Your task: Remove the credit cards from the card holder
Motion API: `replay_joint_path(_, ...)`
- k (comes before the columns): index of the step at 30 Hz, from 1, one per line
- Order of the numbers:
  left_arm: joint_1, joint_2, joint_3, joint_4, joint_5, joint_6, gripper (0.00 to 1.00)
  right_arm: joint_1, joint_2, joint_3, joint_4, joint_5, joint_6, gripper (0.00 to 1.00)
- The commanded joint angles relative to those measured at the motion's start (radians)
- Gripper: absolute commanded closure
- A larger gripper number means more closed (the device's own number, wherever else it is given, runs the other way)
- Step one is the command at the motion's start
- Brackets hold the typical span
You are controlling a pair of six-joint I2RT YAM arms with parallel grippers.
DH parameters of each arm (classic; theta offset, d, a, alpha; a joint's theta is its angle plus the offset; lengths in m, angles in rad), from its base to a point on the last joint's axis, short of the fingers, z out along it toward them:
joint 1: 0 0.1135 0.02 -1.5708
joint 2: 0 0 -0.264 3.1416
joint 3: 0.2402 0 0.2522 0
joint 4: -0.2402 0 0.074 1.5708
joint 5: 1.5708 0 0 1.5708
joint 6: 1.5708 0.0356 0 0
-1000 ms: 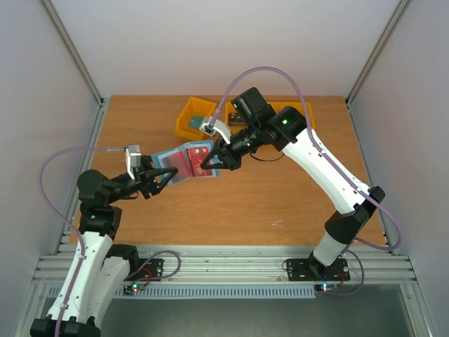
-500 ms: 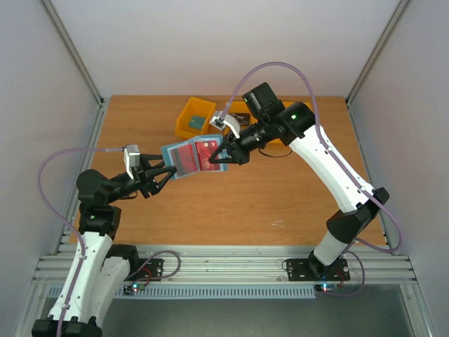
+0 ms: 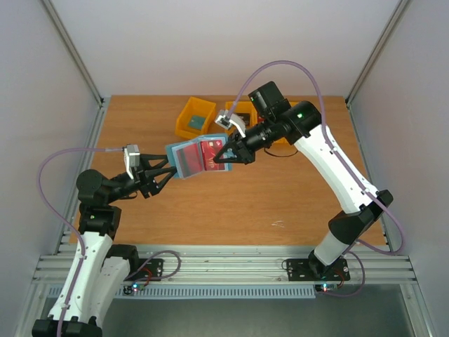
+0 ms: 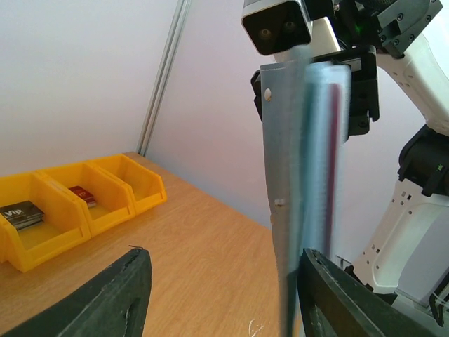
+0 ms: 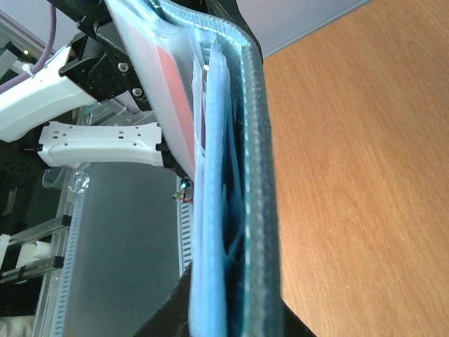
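Card holder [image 3: 184, 160] hangs in the air above the middle of the wooden surface [image 3: 280, 200] in the top view, spread open with a red credit card [image 3: 208, 154] showing in its pockets. The right pincer [image 3: 220, 157] is clenched on the holder's right edge. The left pincer [image 3: 167, 170] sits at its left edge with jaws spread, released. Behind the holder, at the far edge, stand yellow bins [image 3: 188, 128]. One carries a dark card [image 3: 197, 121], and another is partly hidden by the right arm. From the left wrist, the holder [image 4: 286, 175] stands upright and edge-on, just beside one finger [image 4: 337, 295] of the released pincer; whether they touch I cannot tell. A red card edge [image 4: 337, 154] runs along its side, and the right wrist's camera housing [image 4: 277, 24] sits above it. The bins [image 4: 49, 246] line the left, holding a dark card marked VIP [image 4: 21, 214] and a small red one [image 4: 83, 195]. From the right wrist, the holder fills the middle, with its slate cover [image 5: 259, 175], pale blue pockets [image 5: 210, 267] and a red card face [image 5: 175, 98] rising from the clenched pincer. It hides part of the left arm [image 5: 98, 151] beyond.
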Motion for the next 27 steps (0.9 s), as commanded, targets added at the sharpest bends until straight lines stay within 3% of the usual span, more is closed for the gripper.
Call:
replay_joint_path(1, 0.010, 0.005, 0.039, -0.006, 0.006, 0.027, 0.41, -0.007, -0.036, -0.006, -0.006, -0.071, -0.006, 0.99)
replay_joint_path(7, 0.007, 0.011, 0.085, -0.091, 0.008, 0.109, 0.38, -0.001, -0.028, -0.012, 0.051, -0.058, 0.056, 0.99)
replay_joint_path(12, 0.002, 0.009, 0.099, -0.096, 0.048, 0.126, 0.27, 0.023, -0.007, 0.003, 0.111, 0.146, 0.161, 0.99)
replay_joint_path(15, -0.002, 0.013, 0.107, -0.097, 0.042, 0.136, 0.16, 0.064, 0.030, 0.048, 0.097, 0.329, 0.196, 0.99)
replay_joint_path(16, -0.003, 0.017, 0.112, -0.105, 0.037, 0.138, 0.04, 0.083, 0.047, 0.071, 0.083, 0.382, 0.203, 0.99)
replay_joint_path(17, -0.006, 0.019, 0.116, -0.116, 0.027, 0.142, 0.01, 0.102, 0.064, 0.094, 0.066, 0.434, 0.210, 0.99)
replay_joint_path(22, -0.018, 0.023, 0.109, -0.184, -0.036, 0.188, 0.01, 0.178, 0.150, 0.219, -0.011, 0.675, 0.259, 0.99)
replay_joint_path(27, -0.021, 0.024, 0.098, -0.204, -0.075, 0.204, 0.01, 0.214, 0.190, 0.273, -0.024, 0.660, 0.262, 0.99)
